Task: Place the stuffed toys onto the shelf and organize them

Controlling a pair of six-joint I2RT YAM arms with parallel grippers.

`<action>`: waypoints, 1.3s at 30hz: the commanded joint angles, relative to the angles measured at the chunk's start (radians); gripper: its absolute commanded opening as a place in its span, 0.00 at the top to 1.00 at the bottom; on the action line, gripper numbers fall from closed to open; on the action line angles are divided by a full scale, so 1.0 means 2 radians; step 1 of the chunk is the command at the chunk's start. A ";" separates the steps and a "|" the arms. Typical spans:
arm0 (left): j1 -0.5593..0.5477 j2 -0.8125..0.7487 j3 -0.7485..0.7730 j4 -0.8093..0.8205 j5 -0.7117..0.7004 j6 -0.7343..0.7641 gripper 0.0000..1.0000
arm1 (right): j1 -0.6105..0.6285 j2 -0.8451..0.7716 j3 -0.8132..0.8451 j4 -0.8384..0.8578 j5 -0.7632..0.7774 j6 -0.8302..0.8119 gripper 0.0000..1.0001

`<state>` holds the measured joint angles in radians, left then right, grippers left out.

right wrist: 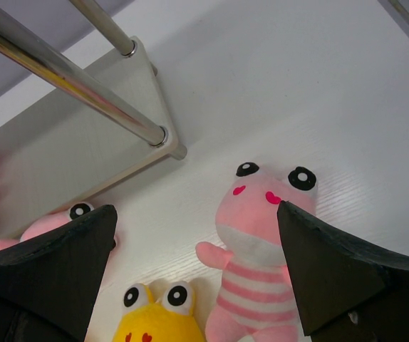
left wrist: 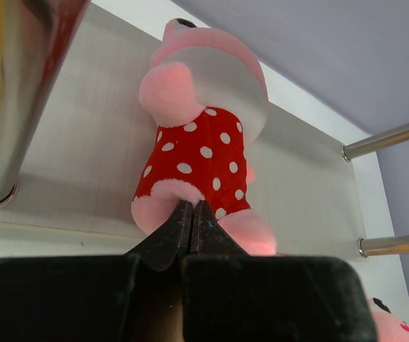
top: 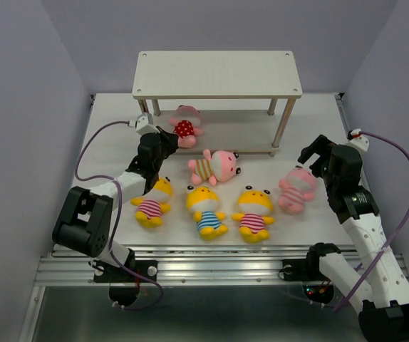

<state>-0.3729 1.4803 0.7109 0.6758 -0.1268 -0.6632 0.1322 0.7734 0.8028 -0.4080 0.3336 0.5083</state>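
A pink stuffed toy in a red white-dotted shirt [top: 184,127] [left wrist: 197,153] lies on the lower board of the shelf [top: 217,73], near its left front leg. My left gripper [top: 170,139] [left wrist: 192,206] is shut, and its tips touch the toy's bottom between the legs. On the table lie a pink brown-striped toy [top: 215,167], a pink pink-striped toy [top: 296,189] [right wrist: 261,235] and three yellow toys [top: 152,202] [top: 206,209] [top: 254,212]. My right gripper [top: 315,158] [right wrist: 197,208] hangs open and empty above the pink-striped toy.
The shelf's metal legs [left wrist: 12,92] [right wrist: 69,78] stand close to both grippers. Its lower board [right wrist: 69,149] reaches forward toward the toys. Grey walls close in the table on three sides.
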 commanded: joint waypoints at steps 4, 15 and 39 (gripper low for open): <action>-0.002 -0.003 0.029 0.005 -0.032 0.014 1.00 | 0.000 -0.002 -0.003 0.026 0.014 -0.009 0.00; -0.002 0.009 0.034 -0.010 -0.029 0.022 1.00 | 0.000 -0.002 -0.003 0.027 0.017 -0.009 0.00; -0.002 -0.034 0.017 -0.036 -0.026 0.016 0.35 | 0.000 -0.006 -0.009 0.026 0.013 -0.008 0.00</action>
<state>-0.3733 1.4933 0.7376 0.5907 -0.1734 -0.6441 0.1322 0.7738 0.8013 -0.4026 0.3489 0.5079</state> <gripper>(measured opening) 0.635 0.998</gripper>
